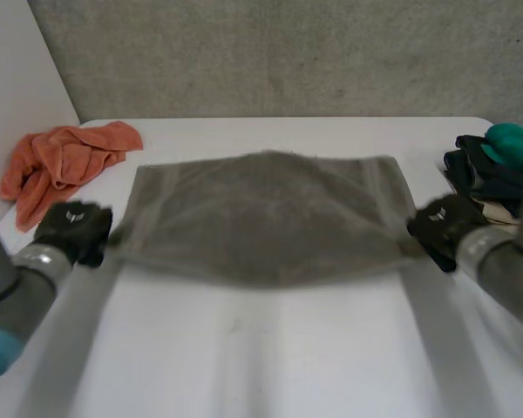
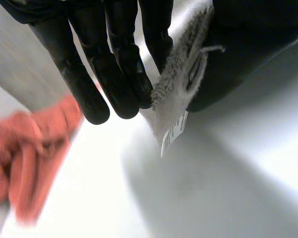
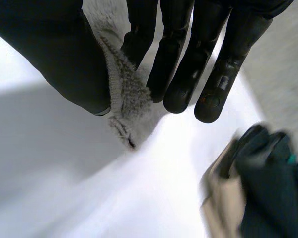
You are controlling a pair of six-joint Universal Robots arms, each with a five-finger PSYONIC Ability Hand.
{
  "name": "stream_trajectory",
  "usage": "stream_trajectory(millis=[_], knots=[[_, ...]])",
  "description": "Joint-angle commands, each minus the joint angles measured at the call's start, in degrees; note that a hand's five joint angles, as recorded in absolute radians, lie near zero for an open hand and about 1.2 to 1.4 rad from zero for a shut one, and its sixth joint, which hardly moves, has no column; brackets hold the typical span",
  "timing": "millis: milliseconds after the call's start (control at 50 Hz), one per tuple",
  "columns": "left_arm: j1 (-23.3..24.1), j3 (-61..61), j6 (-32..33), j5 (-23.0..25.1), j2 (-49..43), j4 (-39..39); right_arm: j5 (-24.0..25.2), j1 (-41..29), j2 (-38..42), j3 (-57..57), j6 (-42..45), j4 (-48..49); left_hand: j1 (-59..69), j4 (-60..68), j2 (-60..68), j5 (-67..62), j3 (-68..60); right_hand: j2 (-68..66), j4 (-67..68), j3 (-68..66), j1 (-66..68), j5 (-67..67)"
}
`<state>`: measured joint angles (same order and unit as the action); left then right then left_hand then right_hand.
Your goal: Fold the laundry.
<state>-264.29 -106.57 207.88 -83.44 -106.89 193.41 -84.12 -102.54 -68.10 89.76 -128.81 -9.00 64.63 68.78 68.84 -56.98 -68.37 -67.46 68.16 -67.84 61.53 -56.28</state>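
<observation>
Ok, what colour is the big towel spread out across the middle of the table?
Plain brownish grey; the spread-out terry towel shows best in the head view.

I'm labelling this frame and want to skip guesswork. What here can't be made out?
1. Tag on the grey towel: left wrist view, print too small and blurred.
2. Dark clothes pile: head view, cut off by the view's edge; piece count unclear.
3. Towel's far edge: head view, blur hides whether it touches the table.
4. Orange cloth: head view, crumpled, so its kind is unclear.
</observation>
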Motion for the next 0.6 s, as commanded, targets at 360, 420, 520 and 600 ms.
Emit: stream_trajectory(millis=[360,420,520,600], knots=[[4.8,10.0,4.3,2.2,-6.9,-1.0,-3.2,-1.6,6.6,-5.6,4.6,8.1,15.4,11.2,11.2,-13.0,-11.6,-12.5,11.8,-12.2,18.5,-13.7],[5.7,14.5,3.5,-2.2,-11.8,2.1,-5.9,-2.1,11.1,-10.1,4.9,12.1,15.4,11.2,11.2,-13.0,-11.6,-12.5,11.8,-12.2,18.5,-13.7],[6.9,22.4,3.6,-8.6,-18.1,5.0,-7.0,-2.3,17.4,-16.8,5.0,16.4,15.4,11.2,11.2,-13.0,-11.6,-12.5,11.8,-12.2,18.5,-13.7],[8.3,29.0,3.9,-9.9,-23.0,5.4,-7.5,-2.5,21.6,-21.7,5.1,18.5,15.4,11.2,11.2,-13.0,-11.6,-12.5,11.8,-12.2,18.5,-13.7]])
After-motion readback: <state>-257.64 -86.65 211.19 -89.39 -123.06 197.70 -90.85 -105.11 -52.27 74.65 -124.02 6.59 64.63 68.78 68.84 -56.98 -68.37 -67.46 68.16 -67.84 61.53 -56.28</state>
